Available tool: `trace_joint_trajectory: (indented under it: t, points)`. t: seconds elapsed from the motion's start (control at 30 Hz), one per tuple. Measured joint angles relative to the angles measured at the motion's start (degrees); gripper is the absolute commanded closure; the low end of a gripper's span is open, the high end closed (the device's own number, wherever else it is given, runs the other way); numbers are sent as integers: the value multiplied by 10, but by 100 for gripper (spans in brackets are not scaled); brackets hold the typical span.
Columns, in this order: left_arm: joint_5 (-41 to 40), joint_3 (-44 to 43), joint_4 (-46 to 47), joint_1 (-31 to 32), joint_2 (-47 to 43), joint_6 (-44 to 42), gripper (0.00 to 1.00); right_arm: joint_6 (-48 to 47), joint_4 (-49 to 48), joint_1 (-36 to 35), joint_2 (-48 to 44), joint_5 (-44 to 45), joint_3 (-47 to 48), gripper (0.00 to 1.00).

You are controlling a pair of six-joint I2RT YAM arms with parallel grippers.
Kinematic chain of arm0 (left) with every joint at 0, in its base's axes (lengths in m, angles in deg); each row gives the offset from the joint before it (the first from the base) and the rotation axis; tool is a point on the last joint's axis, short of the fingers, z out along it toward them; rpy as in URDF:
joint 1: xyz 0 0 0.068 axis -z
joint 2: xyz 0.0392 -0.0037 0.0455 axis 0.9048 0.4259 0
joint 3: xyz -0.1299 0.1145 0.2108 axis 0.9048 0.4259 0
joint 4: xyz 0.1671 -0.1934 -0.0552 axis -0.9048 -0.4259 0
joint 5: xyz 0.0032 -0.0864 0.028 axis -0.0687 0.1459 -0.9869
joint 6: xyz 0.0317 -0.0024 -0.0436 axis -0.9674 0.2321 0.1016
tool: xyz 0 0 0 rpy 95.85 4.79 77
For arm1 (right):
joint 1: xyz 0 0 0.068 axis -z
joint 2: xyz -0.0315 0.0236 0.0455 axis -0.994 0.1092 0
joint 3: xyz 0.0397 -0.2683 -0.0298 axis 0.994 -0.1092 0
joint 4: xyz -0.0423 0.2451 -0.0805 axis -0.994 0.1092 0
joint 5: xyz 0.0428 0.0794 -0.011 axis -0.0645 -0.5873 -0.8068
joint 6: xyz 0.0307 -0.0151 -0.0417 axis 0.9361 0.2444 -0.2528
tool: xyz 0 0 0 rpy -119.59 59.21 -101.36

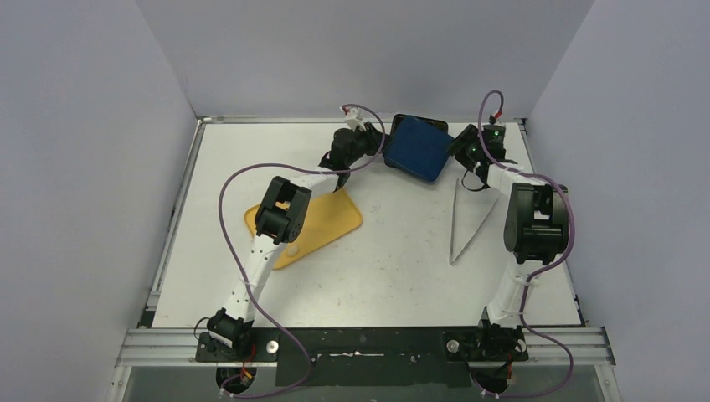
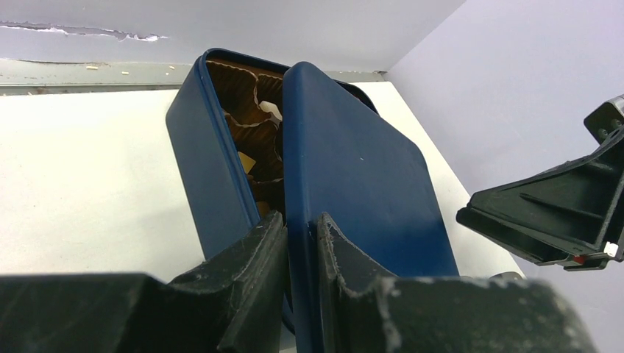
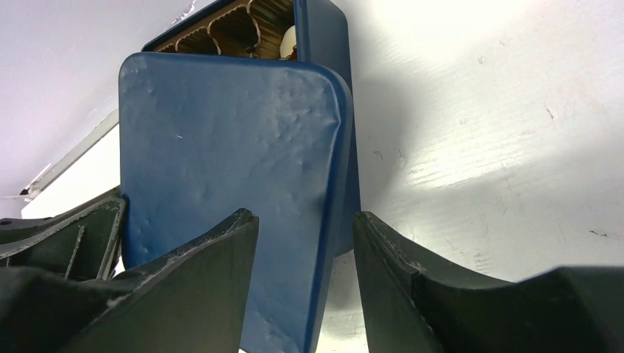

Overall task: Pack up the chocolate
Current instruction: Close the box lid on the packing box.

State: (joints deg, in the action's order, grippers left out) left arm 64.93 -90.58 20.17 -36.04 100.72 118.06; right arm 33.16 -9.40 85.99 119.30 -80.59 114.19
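Being pinched by the closed left gripper (image 2: 302,228), the dark blue lid (image 2: 360,169) is being held on edge, apparently for seating over the box (image 2: 195,147). The right gripper (image 3: 305,220) is being kept parted astride its rim, not gripping. Beyond, the chocolate (image 2: 271,110) is being cradled in brown paper cups (image 2: 243,125) inside the box.

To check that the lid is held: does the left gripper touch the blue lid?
Touching. The left wrist view shows the left gripper shut on the edge of the blue lid, with no gap.
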Motion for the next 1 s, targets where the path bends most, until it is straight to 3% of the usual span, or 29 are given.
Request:
trace_joint_trajectory:
  t: [0.83, 1.0]
  points:
    - [-2, 0, -2, 0, 0, -3, 81, 81, -55, -15, 17, 6, -31, 53]
    - [-2, 0, -3, 0, 0, -3, 80, 81, -55, -16, 24, 9, -31, 59]
